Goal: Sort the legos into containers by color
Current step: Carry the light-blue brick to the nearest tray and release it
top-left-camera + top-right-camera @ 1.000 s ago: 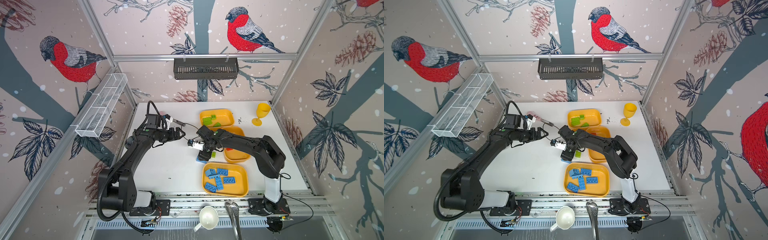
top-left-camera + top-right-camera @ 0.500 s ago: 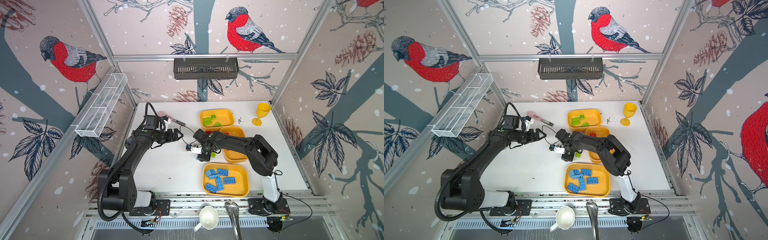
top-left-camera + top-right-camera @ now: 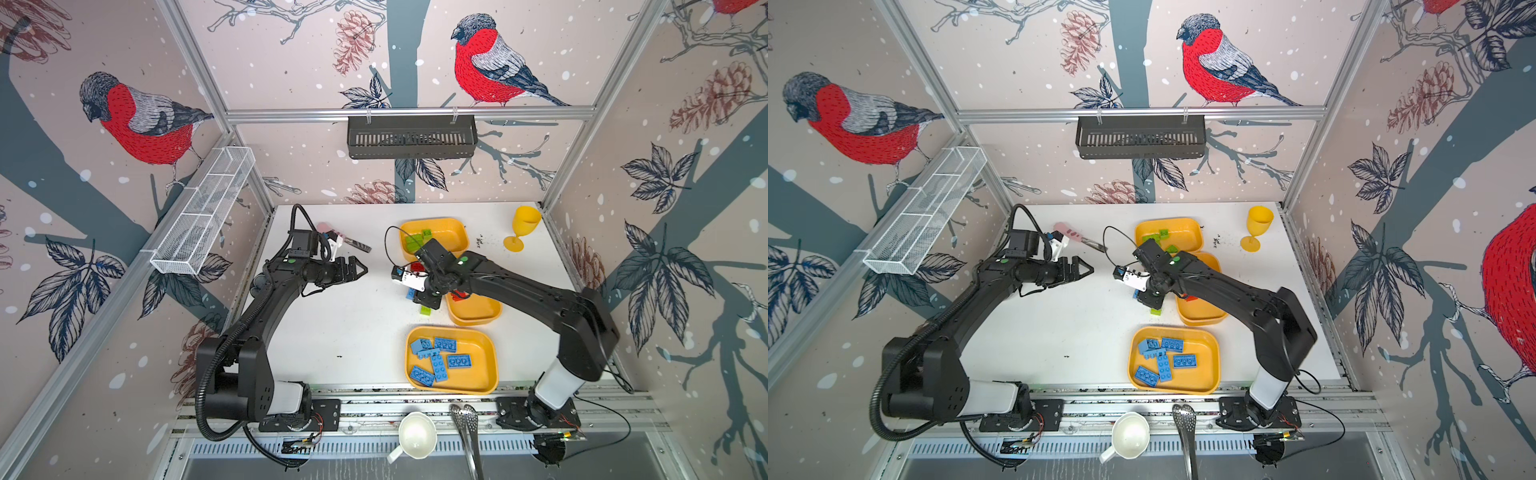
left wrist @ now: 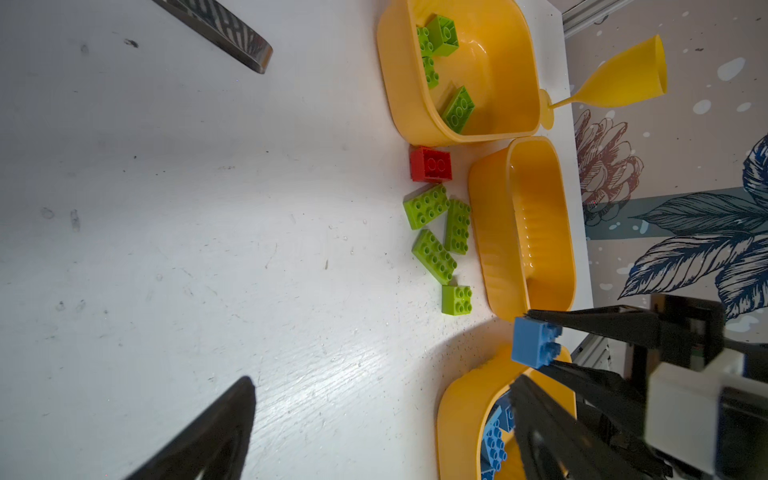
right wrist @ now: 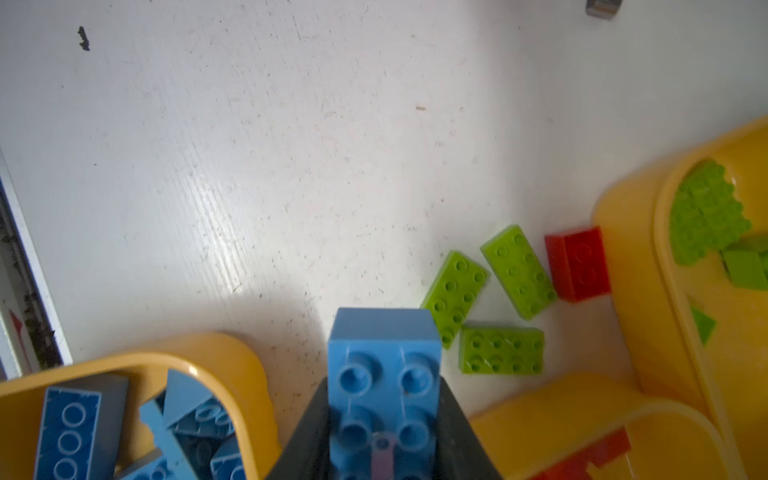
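**A:** Five bricks lie loose on the table point(image 3: 332, 324): four green bricks point(image 4: 434, 255) and a red brick point(image 4: 431, 165), beside the red tray point(image 3: 478, 312). What has the right gripper point(image 4: 536, 344) got?

**B:** It is clamped on a blue brick point(image 5: 384, 353), jaws on two opposite sides, studs facing its wrist camera. The brick looks longer than wide, so I see a long axis to mind.

**A:** And the blue tray point(image 3: 480, 378)?

**B:** It lies toward the robot's base from the brick, near, just past the red tray's end. The right arm is far nearer. The left gripper point(image 3: 360, 270) hangs spread and empty, well apart.

**A:** Do both top views show that?

**B:** They show the layout, but the wrist hides nearly all of the brick. Only the wrist views show the grip. The left wrist view also shows the fourth green brick, which is missing from the right wrist view.

**A:** Next move?

**B:** Probably a short carry over the blue tray's rim, then let go.
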Tool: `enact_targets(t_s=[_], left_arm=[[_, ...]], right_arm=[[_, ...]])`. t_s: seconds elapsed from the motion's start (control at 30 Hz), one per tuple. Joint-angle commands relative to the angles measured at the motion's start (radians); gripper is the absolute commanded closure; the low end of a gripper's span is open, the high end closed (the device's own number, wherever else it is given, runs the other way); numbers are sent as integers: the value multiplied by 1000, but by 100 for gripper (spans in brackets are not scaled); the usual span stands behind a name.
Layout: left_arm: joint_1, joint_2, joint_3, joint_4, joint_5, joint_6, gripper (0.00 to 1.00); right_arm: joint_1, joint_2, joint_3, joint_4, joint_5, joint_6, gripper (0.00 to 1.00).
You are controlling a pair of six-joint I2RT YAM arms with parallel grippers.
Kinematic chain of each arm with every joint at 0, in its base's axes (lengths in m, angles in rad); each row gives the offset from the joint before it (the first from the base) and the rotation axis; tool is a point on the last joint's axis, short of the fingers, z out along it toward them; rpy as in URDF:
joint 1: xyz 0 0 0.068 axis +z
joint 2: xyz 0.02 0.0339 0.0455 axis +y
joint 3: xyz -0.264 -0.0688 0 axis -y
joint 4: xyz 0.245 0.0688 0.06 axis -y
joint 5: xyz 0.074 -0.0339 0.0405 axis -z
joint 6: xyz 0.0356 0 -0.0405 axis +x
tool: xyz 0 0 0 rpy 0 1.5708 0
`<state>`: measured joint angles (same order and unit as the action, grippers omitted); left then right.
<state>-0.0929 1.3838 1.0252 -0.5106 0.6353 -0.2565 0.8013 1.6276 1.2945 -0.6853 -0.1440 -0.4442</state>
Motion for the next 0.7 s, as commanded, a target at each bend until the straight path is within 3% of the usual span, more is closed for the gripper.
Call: enact_targets(t_s=[0.0,0.37,0.67], left_arm=[[2,1,3,38,47,-8,5],[1,63,42,54,86,-15,5],[1,104,84,37,86,-4,5]], right_arm=[[-9,-113,-89,-91,-5,-15,77],[56,-464,-427,-230,-35,-29,74],[189,-426,-527,-236,-23,-61,68]])
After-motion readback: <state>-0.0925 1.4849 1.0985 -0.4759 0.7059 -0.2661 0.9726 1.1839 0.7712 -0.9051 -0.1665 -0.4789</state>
